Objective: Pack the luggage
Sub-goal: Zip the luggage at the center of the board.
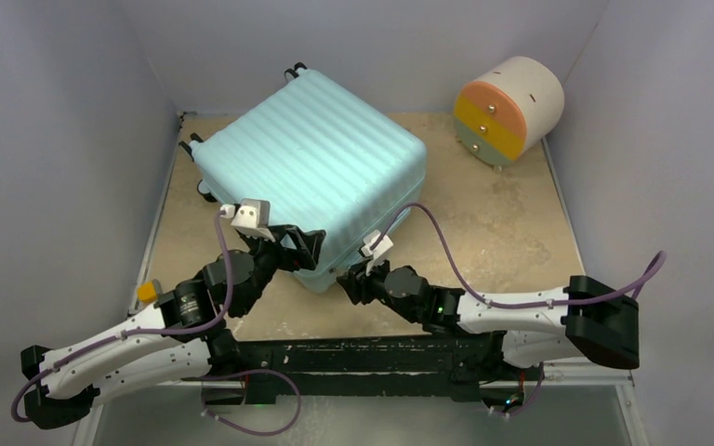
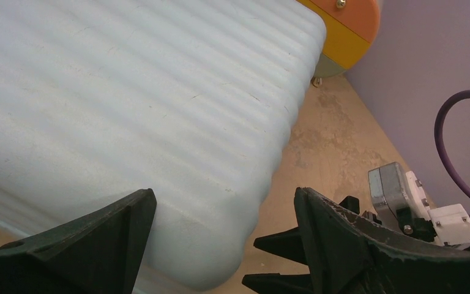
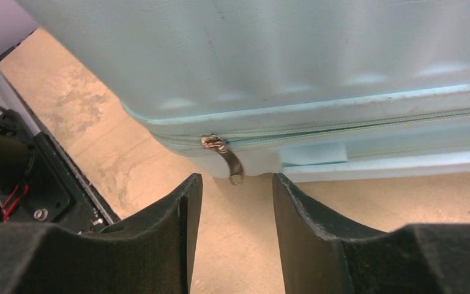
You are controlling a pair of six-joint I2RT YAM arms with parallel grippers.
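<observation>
One luggage (image 1: 311, 163), closed, lies flat on the counter (image 1: 502, 223), left of centre, with its near corner towards the arms. Two claws meet at that corner. The left claw (image 2: 223, 193) is spread wide, its fingers straddling the ribbed shell and gripping nothing. The right claw (image 3: 235, 180) is parted more narrowly and released; one metal zip pull (image 3: 223, 158) hangs from the seam between its fingertips, ungrasped. One round drawer unit (image 1: 507, 107) stands well apart at the far right.
</observation>
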